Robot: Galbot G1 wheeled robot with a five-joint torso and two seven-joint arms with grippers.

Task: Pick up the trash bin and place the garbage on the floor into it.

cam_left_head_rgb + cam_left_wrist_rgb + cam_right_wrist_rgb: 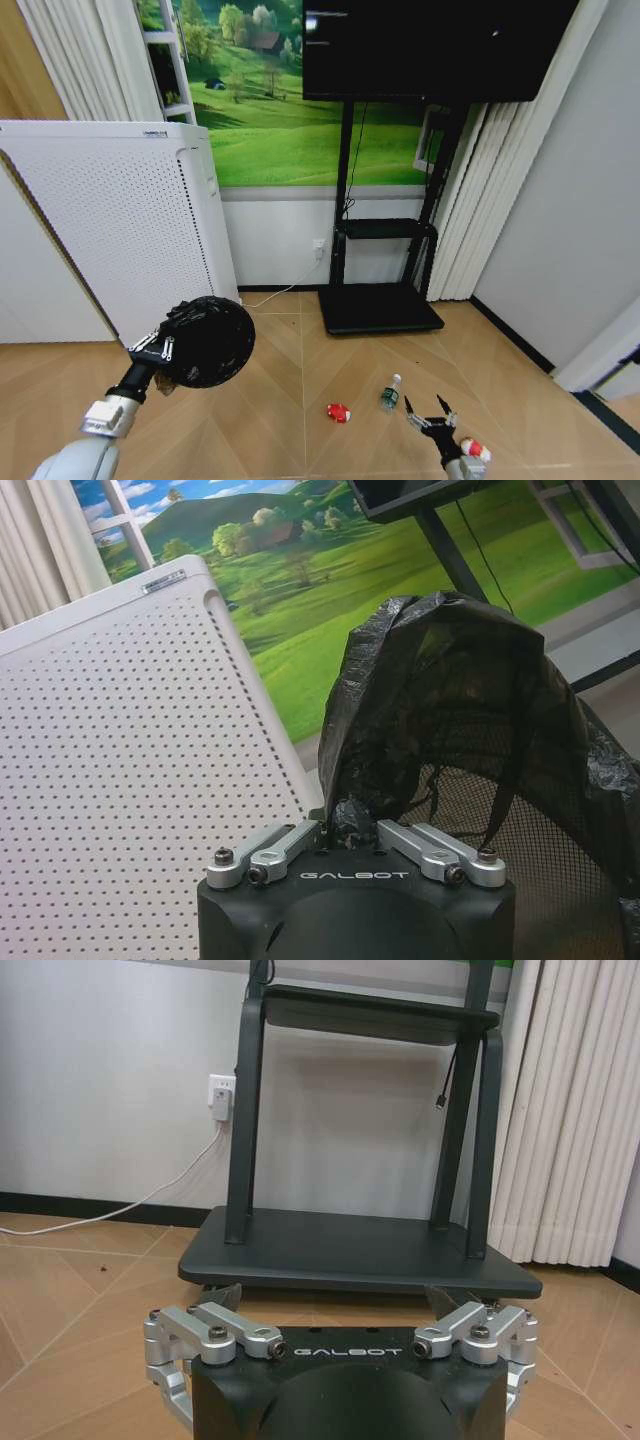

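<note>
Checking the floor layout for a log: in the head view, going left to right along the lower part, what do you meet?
Left gripper clamped on the round black mesh trash bin → red-and-white packet → small clear green-labelled bottle → open right gripper → second red-and-white packet.

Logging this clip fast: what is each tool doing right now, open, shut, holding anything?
Left tool: shut on the rim of the trash bin, held off the floor.
Right tool: open, empty, low over the floor near the bottle.

We see the trash bin (520, 820) as matt black mesh under a crinkled, glossy plastic liner (420, 680); beside it, the white appliance (120, 220) looks perforated and matt, above a smooth wooden floor (290, 400).
</note>
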